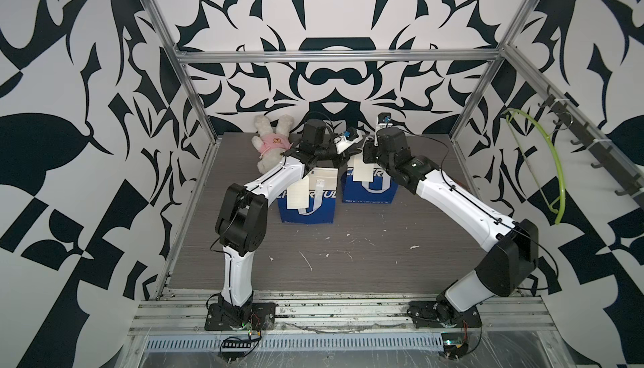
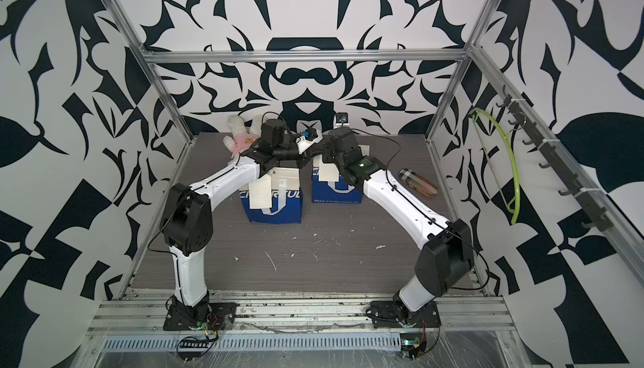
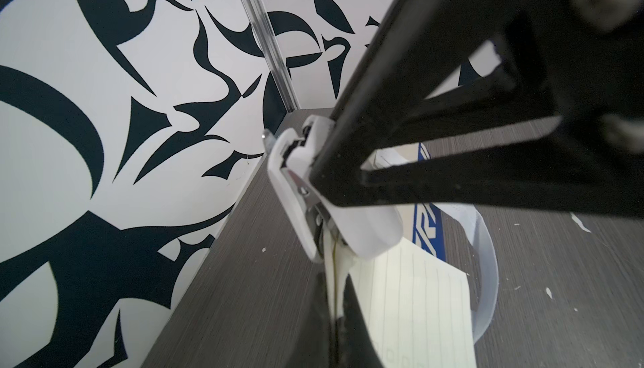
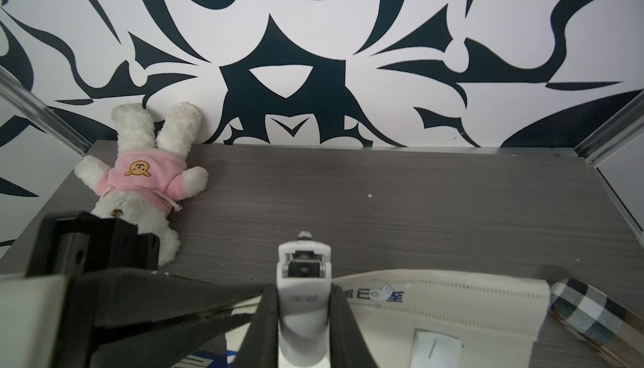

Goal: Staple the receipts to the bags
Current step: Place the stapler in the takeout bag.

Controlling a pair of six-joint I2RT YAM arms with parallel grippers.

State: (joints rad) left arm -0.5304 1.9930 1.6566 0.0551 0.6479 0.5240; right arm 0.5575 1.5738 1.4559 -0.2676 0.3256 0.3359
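Two bags stand mid-table in both top views, the left bag (image 1: 313,209) and the right bag (image 1: 380,192), both cream above and blue below. A cream receipt (image 1: 298,193) hangs on the left bag's front. Another receipt (image 1: 362,171) hangs on the right bag. My left gripper (image 3: 336,321) is shut on that lined receipt (image 3: 418,307) together with the bag's cream rim. My right gripper (image 4: 303,289) is shut on the small white stapler (image 4: 303,300). The stapler's (image 3: 306,188) mouth sits over the same rim edge, just beyond my left fingertips. A white strap handle (image 3: 488,261) curves beside the receipt.
A white plush toy (image 1: 271,143) in a pink shirt lies at the back left. A plaid pouch (image 2: 418,183) lies right of the right bag. A green hanger (image 1: 554,174) hangs on the right wall rail. Small white scraps dot the grey table (image 1: 348,261).
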